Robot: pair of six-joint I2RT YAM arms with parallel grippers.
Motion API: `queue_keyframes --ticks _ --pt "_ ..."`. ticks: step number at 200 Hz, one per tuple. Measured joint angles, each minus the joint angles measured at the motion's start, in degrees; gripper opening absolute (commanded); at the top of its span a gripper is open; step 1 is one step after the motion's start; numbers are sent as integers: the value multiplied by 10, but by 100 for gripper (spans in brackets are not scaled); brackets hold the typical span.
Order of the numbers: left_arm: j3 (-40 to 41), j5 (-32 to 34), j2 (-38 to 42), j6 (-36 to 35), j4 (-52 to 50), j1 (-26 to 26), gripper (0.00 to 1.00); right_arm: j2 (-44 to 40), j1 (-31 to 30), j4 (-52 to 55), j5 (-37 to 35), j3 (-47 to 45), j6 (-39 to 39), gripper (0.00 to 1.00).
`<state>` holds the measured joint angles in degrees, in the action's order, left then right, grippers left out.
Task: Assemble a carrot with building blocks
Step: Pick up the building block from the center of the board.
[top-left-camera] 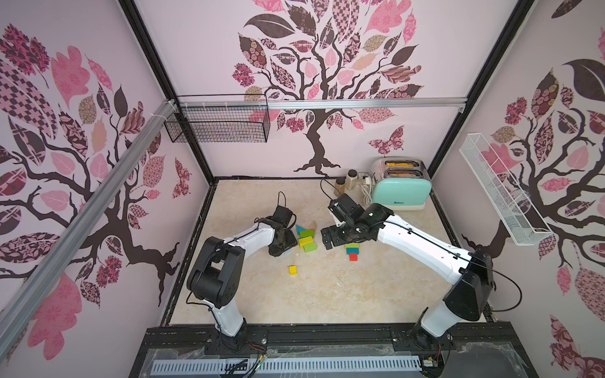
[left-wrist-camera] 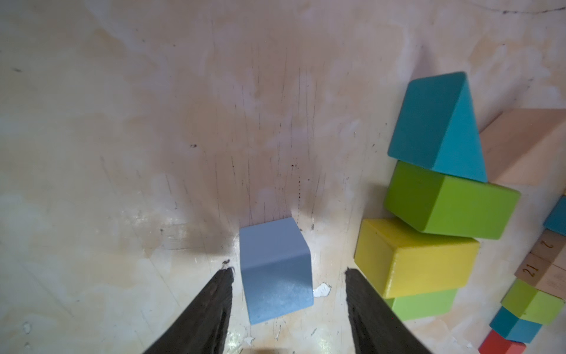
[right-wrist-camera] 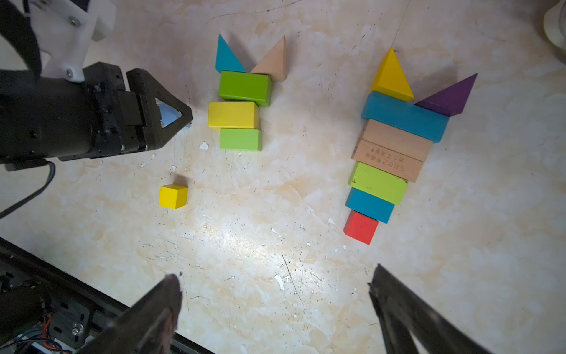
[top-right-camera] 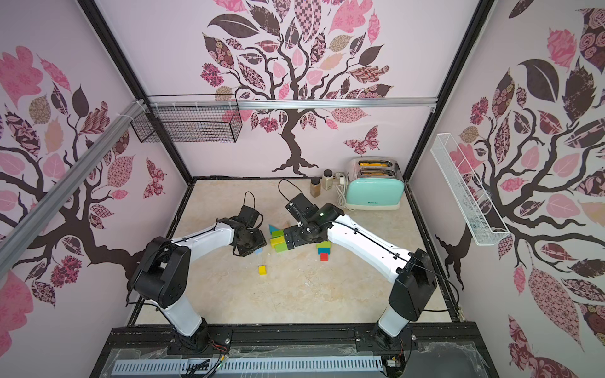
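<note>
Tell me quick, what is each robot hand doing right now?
Left hand: open, straddling the light blue cube, not gripping it.
Right hand: open, empty.

In a top view the left arm [top-left-camera: 252,234] reaches from its base at 7 o'clock toward 1 o'clock, wrist bent downward; the left end effector [left-wrist-camera: 288,271] has its fingers parted; the right arm [top-left-camera: 425,245] stretches from 5 o'clock toward 10 o'clock; the right end effector [right-wrist-camera: 274,274] is spread wide.

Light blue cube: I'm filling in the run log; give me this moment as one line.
left pincer: open, astride light blue cube, not clamped | right pincer: open, empty | yellow cube: lying apart
</note>
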<state>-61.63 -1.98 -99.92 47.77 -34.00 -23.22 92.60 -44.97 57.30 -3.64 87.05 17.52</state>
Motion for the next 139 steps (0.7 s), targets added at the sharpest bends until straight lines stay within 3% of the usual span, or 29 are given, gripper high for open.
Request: queue_keyframes --ticks 66,105,139 --pt "-5 8 -16 -14 -8 0 25 -1 8 -9 5 -7 0 99" --pt "-15 10 19 -19 -39 -15 24 -1 8 -11 9 -7 4 99" --pt "-61 5 63 -10 -54 -75 26 -4 8 -13 14 -11 9 99"
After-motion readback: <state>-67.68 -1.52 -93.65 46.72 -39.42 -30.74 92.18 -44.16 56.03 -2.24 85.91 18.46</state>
